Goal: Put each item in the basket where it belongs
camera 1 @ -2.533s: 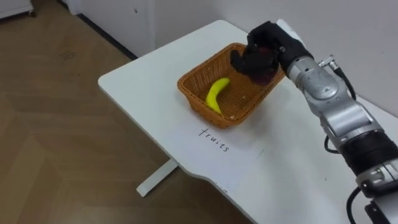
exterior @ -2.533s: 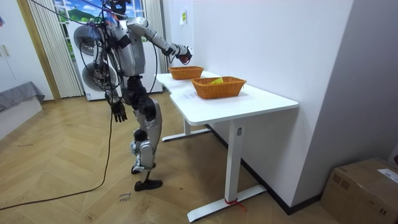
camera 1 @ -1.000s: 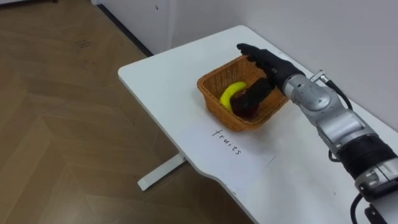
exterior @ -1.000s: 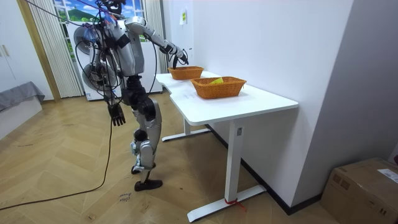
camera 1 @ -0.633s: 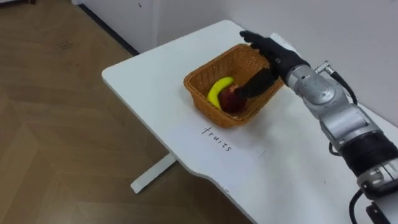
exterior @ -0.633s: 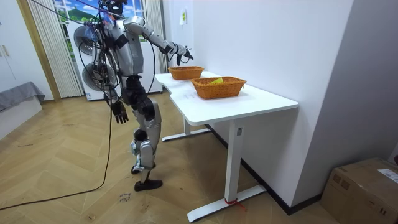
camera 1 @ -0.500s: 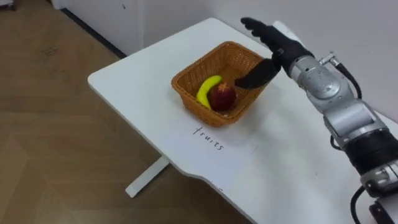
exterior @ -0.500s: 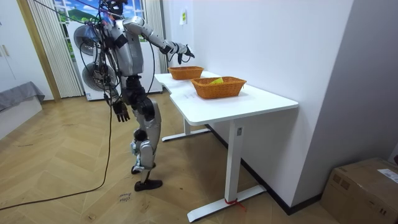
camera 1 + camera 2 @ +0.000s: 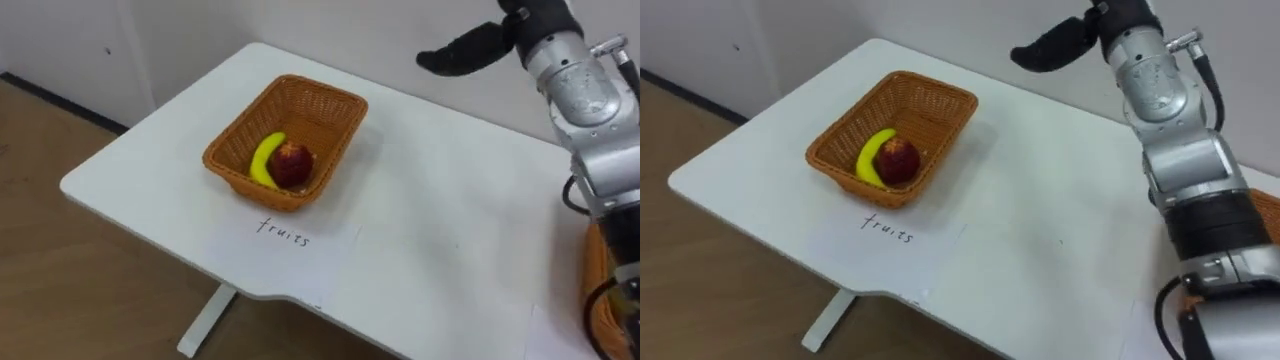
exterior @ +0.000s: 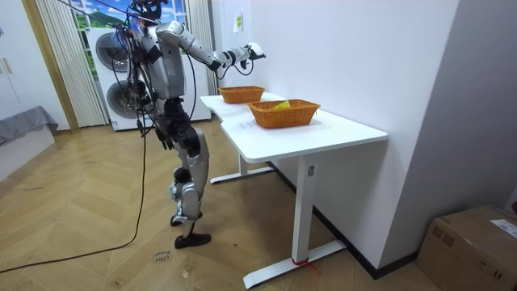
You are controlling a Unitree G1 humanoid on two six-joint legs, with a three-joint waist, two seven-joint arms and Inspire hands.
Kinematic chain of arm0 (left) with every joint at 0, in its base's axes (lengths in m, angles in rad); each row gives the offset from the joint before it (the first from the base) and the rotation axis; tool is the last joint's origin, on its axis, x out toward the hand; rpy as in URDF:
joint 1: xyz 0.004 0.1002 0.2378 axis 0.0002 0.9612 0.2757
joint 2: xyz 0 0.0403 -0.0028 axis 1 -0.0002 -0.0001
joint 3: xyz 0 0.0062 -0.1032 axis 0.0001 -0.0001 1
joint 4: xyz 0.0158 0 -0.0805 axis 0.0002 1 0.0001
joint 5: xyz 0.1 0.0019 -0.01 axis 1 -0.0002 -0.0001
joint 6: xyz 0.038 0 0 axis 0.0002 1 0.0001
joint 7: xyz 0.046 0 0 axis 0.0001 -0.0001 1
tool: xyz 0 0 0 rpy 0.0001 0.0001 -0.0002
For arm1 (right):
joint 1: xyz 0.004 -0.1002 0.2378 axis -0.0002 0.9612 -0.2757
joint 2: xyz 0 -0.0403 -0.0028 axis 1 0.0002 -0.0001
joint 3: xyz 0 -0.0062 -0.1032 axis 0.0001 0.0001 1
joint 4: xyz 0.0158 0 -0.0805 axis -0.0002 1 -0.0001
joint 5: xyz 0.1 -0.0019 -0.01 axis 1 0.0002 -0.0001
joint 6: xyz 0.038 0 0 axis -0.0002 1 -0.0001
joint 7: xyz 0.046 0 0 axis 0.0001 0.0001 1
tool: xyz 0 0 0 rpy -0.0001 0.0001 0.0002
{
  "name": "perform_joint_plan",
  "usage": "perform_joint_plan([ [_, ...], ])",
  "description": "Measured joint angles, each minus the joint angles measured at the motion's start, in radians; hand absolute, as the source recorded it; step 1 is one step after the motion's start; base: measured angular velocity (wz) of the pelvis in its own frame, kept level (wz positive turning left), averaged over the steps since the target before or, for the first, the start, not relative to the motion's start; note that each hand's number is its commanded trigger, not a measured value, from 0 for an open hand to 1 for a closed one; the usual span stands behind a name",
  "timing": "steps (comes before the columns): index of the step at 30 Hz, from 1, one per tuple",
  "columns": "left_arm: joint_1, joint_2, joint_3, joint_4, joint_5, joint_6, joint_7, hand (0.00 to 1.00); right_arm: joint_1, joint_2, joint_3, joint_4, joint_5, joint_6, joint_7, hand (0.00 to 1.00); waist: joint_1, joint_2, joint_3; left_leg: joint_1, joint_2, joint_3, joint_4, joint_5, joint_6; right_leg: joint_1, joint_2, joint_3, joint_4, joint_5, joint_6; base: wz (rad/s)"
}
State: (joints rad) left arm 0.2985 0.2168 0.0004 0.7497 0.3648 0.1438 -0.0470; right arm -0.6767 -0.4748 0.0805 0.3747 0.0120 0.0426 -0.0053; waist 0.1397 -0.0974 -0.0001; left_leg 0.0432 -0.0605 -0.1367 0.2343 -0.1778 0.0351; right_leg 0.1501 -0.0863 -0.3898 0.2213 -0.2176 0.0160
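A woven fruit basket (image 9: 318, 104) stands on the white table (image 9: 430, 250) near its left end. Inside it a yellow banana (image 9: 264, 158) lies against a red apple (image 9: 293, 165). A paper label (image 9: 287, 232) lies in front of the basket. My right hand (image 9: 468, 48) is raised well above the table, up and to the right of the basket, open, fingers straight, holding nothing. In the room view the right hand (image 10: 243, 54) is lifted high over the far basket (image 10: 241, 94), and my left hand (image 10: 164, 140) hangs at my hip.
A second woven basket (image 9: 1265, 214) shows at the right edge, beside my right arm; in the room view this second basket (image 10: 284, 112) holds something yellow. The wall runs close behind the table. Wooden floor lies left of the table edge.
My right hand has risen from the fruit basket and pulled away to the right. The apple stays in the basket beside the banana. The eye view has shifted too.
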Motion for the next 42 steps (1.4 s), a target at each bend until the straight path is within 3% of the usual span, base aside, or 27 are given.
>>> perform_joint_plan([
  [6, 0.019, -0.003, 0.037, 0.000, -0.001, -0.001, 0.002, 0.00, 0.018, -0.013, -0.108, -0.115, 0.095, -0.002, -0.073, 0.00, -0.041, 0.021, -0.0015, 0.021, 0.014, 0.060, 0.001, -0.012, 0.006, -0.007, 0.009, 0.059, 0.003, 0.006, -0.001, -0.30],
  [11, 0.017, -0.003, 0.040, 0.042, -0.001, -0.007, 0.036, 0.00, 0.062, -0.050, -0.121, -0.119, 0.170, -0.010, -0.080, 0.00, -0.076, 0.033, -0.0038, 0.050, 0.027, 0.107, -0.013, -0.018, 0.007, -0.005, 0.017, 0.097, 0.002, 0.012, -0.002, -0.30],
  [17, 0.033, -0.003, 0.050, 0.050, 0.000, -0.030, 0.036, 0.00, 0.150, -0.068, -0.201, -0.179, 0.258, -0.013, -0.125, 0.00, -0.121, 0.017, -0.0032, 0.070, 0.049, 0.155, -0.026, -0.025, -0.004, -0.012, 0.037, 0.147, -0.001, 0.018, -0.011, -0.25],
  [20, 0.033, -0.003, 0.066, 0.050, -0.001, -0.042, 0.040, 0.00, 0.187, -0.077, -0.267, -0.198, 0.267, -0.040, -0.189, 0.00, -0.148, 0.013, -0.0040, 0.077, 0.054, 0.176, -0.033, -0.028, -0.008, -0.015, 0.044, 0.171, -0.002, 0.019, -0.013, -0.24],
  [22, 0.030, -0.004, 0.064, 0.063, -0.023, -0.042, 0.056, 0.00, 0.209, -0.083, -0.283, -0.198, 0.295, -0.045, -0.233, 0.00, -0.172, 0.009, -0.0019, 0.093, 0.062, 0.207, -0.047, -0.029, -0.009, -0.016, 0.052, 0.199, -0.001, 0.021, -0.016, -0.37],
  [25, 0.020, -0.006, 0.065, 0.063, -0.024, -0.043, 0.076, 0.00, 0.257, -0.083, -0.336, -0.201, 0.297, -0.046, -0.257, 0.00, -0.219, -0.002, -0.0022, 0.083, 0.068, 0.222, -0.046, -0.031, -0.012, -0.034, 0.057, 0.209, -0.002, 0.025, -0.022, -0.20],
  [30, 0.019, -0.008, 0.072, 0.059, -0.023, -0.062, 0.098, 0.00, 0.368, -0.083, -0.446, -0.246, 0.296, -0.046, -0.358, 0.00, -0.232, 0.000, -0.0045, 0.069, 0.085, 0.279, -0.051, -0.036, -0.019, -0.080, 0.074, 0.253, 0.000, 0.037, -0.031, -0.36],
  [35, 0.056, -0.013, 0.078, 0.063, -0.025, -0.067, 0.131, 0.00, 0.453, -0.083, -0.536, -0.248, 0.333, -0.046, -0.444, 0.00, -0.270, 0.003, -0.0077, 0.073, 0.089, 0.301, -0.061, -0.042, -0.028, -0.086, 0.085, 0.254, 0.000, 0.038, -0.034, -0.18],
  [38, 0.070, -0.013, 0.079, 0.057, -0.027, -0.075, 0.139, 0.00, 0.517, -0.083, -0.599, -0.248, 0.384, -0.065, -0.518, 0.00, -0.274, -0.001, -0.0093, 0.074, 0.098, 0.326, -0.064, -0.043, -0.032, -0.096, 0.095, 0.277, 0.000, 0.040, -0.037, -0.19],
  [42, 0.086, -0.013, 0.079, 0.067, -0.028, -0.087, 0.176, 0.00, 0.616, -0.079, -0.648, -0.222, 0.452, -0.099, -0.613, 0.00, -0.294, -0.007, -0.0035, 0.080, 0.102, 0.330, -0.064, -0.045, -0.036, -0.092, 0.101, 0.287, -0.004, 0.042, -0.040, -0.08],
])
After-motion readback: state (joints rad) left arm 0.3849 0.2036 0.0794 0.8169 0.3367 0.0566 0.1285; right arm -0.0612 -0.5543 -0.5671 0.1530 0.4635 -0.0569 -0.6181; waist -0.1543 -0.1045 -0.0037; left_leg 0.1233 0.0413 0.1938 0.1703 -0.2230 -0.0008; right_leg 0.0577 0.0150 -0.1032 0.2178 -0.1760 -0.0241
